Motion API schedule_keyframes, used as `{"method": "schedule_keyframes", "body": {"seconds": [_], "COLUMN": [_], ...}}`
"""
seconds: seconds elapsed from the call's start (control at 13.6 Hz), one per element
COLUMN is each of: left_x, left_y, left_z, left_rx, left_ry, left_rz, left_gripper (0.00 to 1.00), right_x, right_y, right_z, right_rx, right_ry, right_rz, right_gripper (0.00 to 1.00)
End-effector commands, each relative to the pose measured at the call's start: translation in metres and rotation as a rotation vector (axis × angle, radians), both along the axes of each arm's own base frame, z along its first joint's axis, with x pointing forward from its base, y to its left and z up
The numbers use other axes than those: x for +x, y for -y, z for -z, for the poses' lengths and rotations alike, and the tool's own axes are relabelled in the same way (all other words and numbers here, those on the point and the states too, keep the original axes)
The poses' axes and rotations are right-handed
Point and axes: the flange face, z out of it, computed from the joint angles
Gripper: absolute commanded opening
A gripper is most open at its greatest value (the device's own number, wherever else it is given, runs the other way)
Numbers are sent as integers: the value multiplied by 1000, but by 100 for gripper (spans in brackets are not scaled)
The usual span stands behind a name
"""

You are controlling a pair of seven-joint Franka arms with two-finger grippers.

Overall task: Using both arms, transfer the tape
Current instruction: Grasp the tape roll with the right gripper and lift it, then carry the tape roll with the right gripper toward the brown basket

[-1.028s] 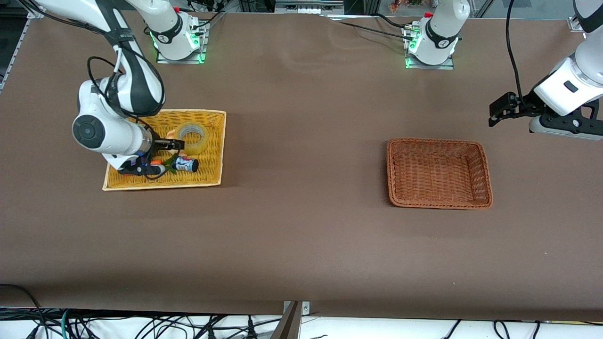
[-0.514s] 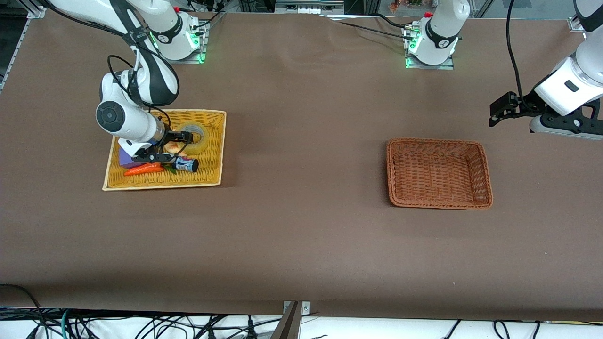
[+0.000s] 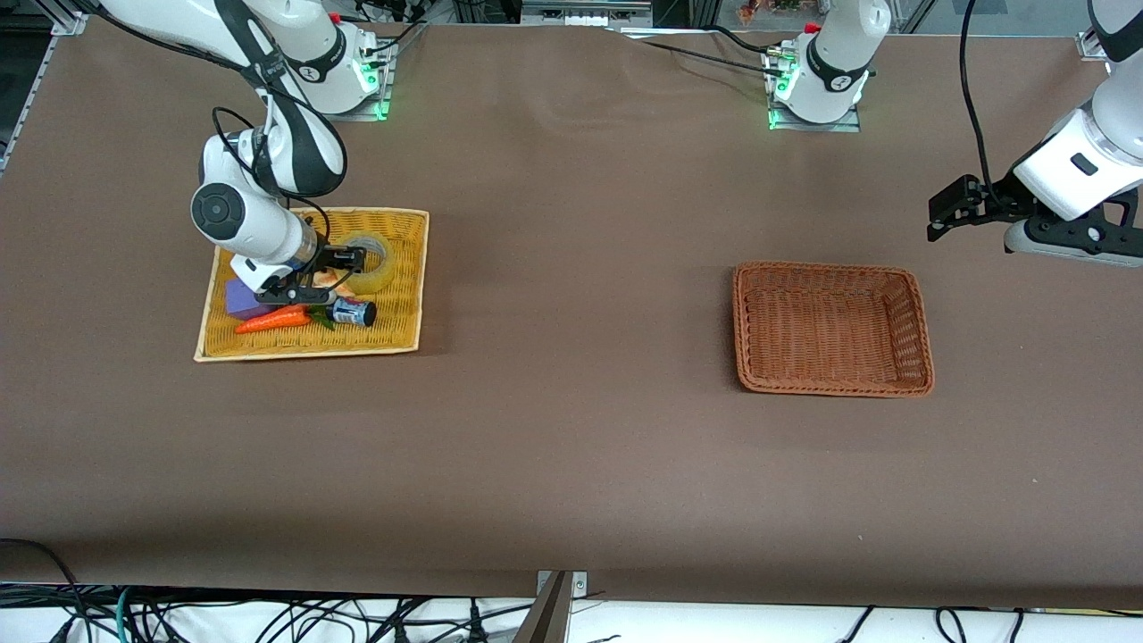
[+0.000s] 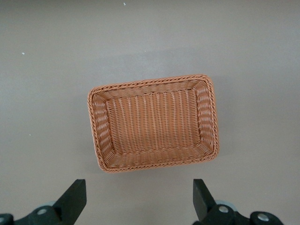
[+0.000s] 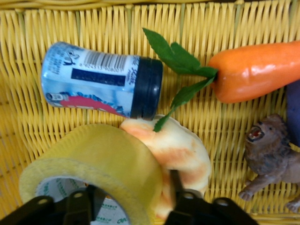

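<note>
— What has changed since a second ago?
— The right arm has swung along the yellow tray [image 3: 312, 351], off the carrot [image 3: 272, 319] and up to the tape [image 3: 379, 268]; the left arm has not stirred.
— And the right gripper [image 3: 348, 270]?
— Down in the tray; one finger [image 5: 82, 206] stands inside the roll's hole, the other outside against the striped croissant toy [image 5: 183, 150]; they are closing on the roll's wall between them.
— Where does the tape lie?
— In the tray, resting on the weave, in the part farther from the front camera, toward the left arm's end; the blue-labelled bottle [image 3: 353, 312] lies nearer the camera; a toy lion [image 5: 272, 159] stands beside the croissant.
— The left gripper [image 3: 936, 214]?
— Waiting, jaws spread wide, in the air at the left arm's end of the table; the brown basket [image 3: 830, 388] holds nothing.
</note>
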Motion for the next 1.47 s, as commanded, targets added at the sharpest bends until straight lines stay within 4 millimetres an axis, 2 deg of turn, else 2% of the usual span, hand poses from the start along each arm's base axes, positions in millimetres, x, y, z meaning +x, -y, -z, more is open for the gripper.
{"method": "schedule_keyframes", "body": {"seconds": [0.0, 0.22, 0.37, 0.44, 0.59, 0.66, 0.81, 0.95, 1.1, 1.18, 1.32, 1.4], "left_x": [4, 4, 4, 4, 4, 4, 9, 7, 8, 8, 9, 9], "left_y": [0, 0, -5, -7, -4, 0, -3, -3, -5, -6, -9, -8], "left_z": [-6, -6, -6, -6, -6, -6, -7, -6, -8, -8, -8, -8], "left_rx": [15, 15, 15, 15, 15, 15, 14, 15, 14, 14, 14, 14], "left_ry": [-6, -6, -6, -6, -6, -6, -2, -18, -15, -15, -15, -15], "left_rz": [6, 5, -2, -2, 5, 9, 9, 8, 8, 6, 2, 3], "left_gripper": [100, 100, 100, 100, 100, 100, 100, 100, 100, 100, 100, 100], "right_x": [9, 32, 47, 50, 44, 41, 36, 43, 44, 48, 50, 52], "right_y": [-5, -10, -25, -36, -83, -116, -187, -246, -303, -324, -351, -367], "right_z": [-29, -68, -100, -109, -115, -121, -120, -112, -91, -81, -55, -51], "right_rx": [-1, -8, -10, -12, -19, -17, -8, -25, -49, -52, -62, -47], "right_ry": [12, -24, -48, -41, -21, 1, 30, 55, 77, 86, 84, 90], "right_rz": [-18, -14, -16, -3, 60, 98, 162, 211, 255, 277, 314, 337], "right_gripper": [0, 0, 0, 0, 0, 0, 0, 0, 0, 0, 0, 0]}}
